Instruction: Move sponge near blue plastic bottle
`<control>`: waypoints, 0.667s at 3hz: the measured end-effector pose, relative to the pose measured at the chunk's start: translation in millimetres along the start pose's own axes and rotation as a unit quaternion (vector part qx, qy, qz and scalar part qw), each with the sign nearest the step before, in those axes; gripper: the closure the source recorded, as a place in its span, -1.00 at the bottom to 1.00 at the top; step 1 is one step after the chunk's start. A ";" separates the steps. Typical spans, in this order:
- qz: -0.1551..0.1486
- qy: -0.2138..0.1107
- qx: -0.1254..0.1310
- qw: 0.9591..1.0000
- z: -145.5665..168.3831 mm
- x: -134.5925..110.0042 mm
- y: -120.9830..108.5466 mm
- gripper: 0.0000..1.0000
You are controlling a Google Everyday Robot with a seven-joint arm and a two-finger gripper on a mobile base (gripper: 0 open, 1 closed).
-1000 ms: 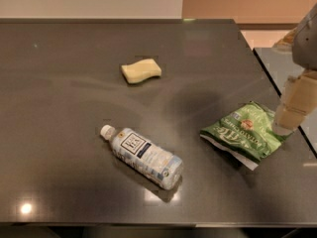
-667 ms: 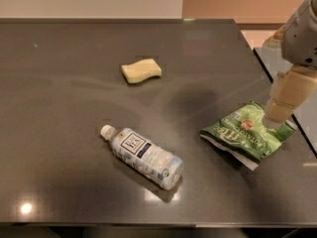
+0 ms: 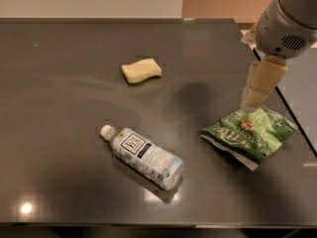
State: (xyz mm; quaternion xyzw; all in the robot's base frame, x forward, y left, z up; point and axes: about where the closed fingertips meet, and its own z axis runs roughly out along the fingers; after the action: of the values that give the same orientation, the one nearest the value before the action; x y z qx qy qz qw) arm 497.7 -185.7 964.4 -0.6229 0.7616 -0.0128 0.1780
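Note:
The pale yellow sponge (image 3: 141, 70) lies on the dark table, left of centre toward the back. The blue plastic bottle (image 3: 143, 151) lies on its side in front of it, white cap pointing up-left, label facing up. The two are well apart. My gripper (image 3: 251, 103) hangs from the arm at the right, just above the top edge of the green snack bag, far to the right of the sponge and holding nothing I can see.
A green crinkly snack bag (image 3: 249, 133) lies at the right, under the gripper. The table's right edge (image 3: 285, 100) runs close behind it. The table's back edge (image 3: 99, 20) meets a pale wall.
The arm has swung in from the right edge toward the left and up, so more of it shows above the snack bag. Sponge, bottle and bag have not moved.

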 end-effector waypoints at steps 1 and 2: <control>-0.007 -0.010 -0.004 1.000 13.1 -13.2 -21.4 -1.00; -0.020 -0.018 -0.011 1.000 29.8 -30.6 -47.9 -1.00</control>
State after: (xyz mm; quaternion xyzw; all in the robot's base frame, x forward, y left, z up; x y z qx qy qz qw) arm 556.4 -161.2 955.8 -0.6403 0.7456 0.0037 0.1844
